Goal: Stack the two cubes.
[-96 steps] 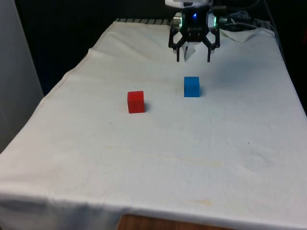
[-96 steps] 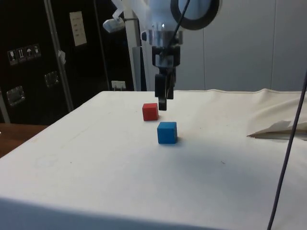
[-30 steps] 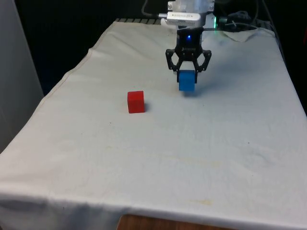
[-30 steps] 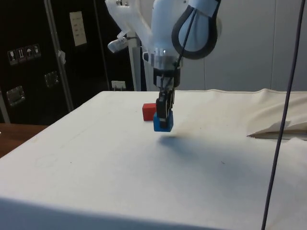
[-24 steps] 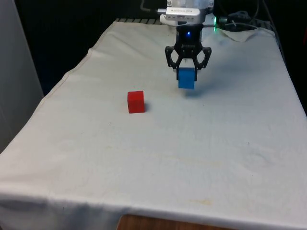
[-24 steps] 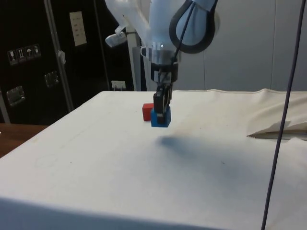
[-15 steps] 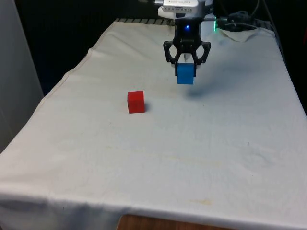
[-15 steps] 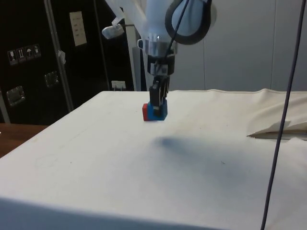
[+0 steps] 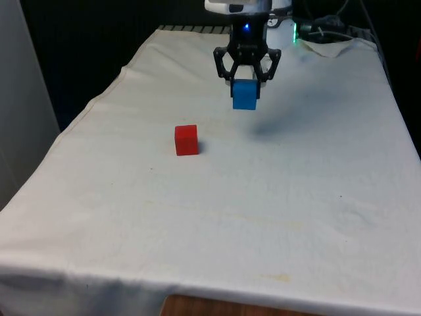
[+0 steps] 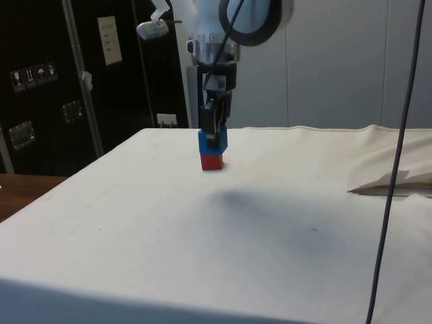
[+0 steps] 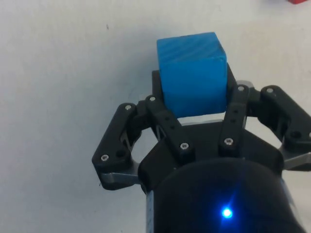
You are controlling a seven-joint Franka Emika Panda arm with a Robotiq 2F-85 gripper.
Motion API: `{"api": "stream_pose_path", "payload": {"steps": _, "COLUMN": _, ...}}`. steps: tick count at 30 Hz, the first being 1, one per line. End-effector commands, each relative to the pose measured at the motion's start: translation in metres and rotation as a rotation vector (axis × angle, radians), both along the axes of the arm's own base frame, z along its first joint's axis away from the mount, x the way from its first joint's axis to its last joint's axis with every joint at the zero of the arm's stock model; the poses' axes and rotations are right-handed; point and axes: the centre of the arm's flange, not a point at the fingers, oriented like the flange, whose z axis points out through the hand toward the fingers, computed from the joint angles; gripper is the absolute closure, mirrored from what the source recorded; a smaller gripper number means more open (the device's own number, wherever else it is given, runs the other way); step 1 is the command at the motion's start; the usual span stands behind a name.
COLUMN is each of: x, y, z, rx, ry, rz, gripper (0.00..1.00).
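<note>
My gripper is shut on a blue cube and holds it in the air above the cloth. The same blue cube sits clamped between the two black fingers in the wrist view. A red cube rests on the cloth, toward the front view's left of the held cube and nearer the camera. In the side view the blue cube hangs in line with the red cube, just above it in the picture. A sliver of the red cube peeks in at the wrist picture's corner.
The white cloth covers the whole table, with a dark shadow of the arm beside the held cube. A bundle of cables lies at the far end. A thin cable hangs down at the side view's right.
The gripper has lifted the blue cube higher off the cloth and carried it toward the front view's left, closer to the red cube. The red cube has stayed put.
</note>
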Motion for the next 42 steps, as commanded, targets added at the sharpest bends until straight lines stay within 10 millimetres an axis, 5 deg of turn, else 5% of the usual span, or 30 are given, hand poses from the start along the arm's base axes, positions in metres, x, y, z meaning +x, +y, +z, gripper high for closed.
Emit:
{"api": "stream_pose_path", "payload": {"steps": 1, "x": 0.002, "y": -0.003, "z": 0.002, "rx": 0.006, "ry": 0.003, "rz": -0.002, "gripper": 1.0}}
{"api": "stream_pose_path", "payload": {"steps": 23, "x": 0.023, "y": -0.029, "z": 0.03, "rx": -0.003, "ry": -0.013, "rz": -0.044, "gripper": 1.0}}
{"api": "stream_pose_path", "payload": {"steps": 42, "x": 0.036, "y": -0.062, "z": 0.032, "rx": -0.017, "ry": -0.026, "rz": -0.072, "gripper": 1.0}}
